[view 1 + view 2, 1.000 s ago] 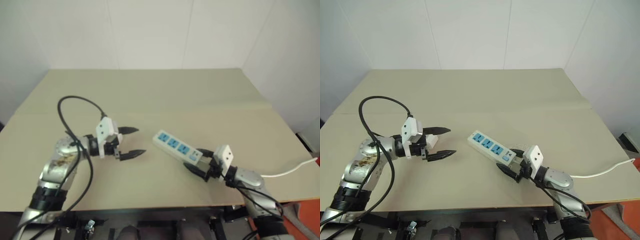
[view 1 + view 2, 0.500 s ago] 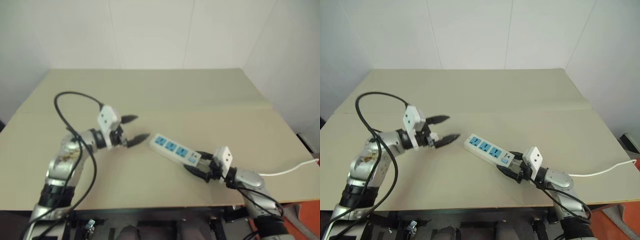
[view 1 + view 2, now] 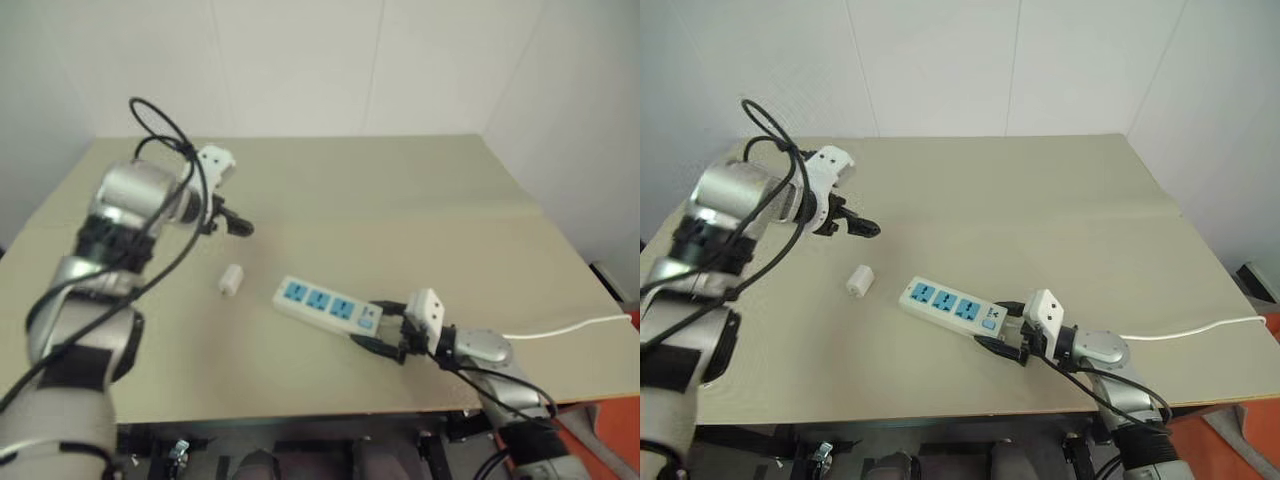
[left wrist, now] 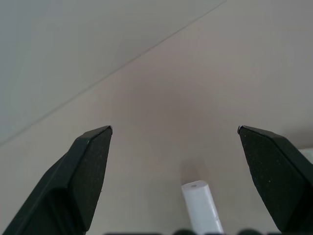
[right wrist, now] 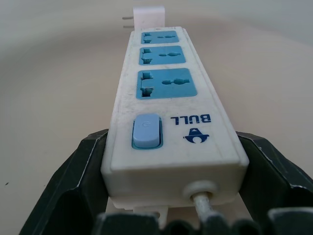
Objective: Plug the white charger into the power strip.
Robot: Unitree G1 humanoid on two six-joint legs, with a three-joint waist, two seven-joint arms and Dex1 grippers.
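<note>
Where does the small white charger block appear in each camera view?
Left eye: small white charger block lying on the table, just left of the power strip.
Right eye: same spot.
Left wrist: low, between the fingers.
Right wrist: beyond the strip's far end.
Shared landmark: the strip.

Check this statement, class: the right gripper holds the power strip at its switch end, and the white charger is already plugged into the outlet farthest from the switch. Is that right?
Not quite. The right gripper does hold the power strip at its switch end, but the white charger lies loose on the table, apart from the strip. The right eye view shows it.
</note>
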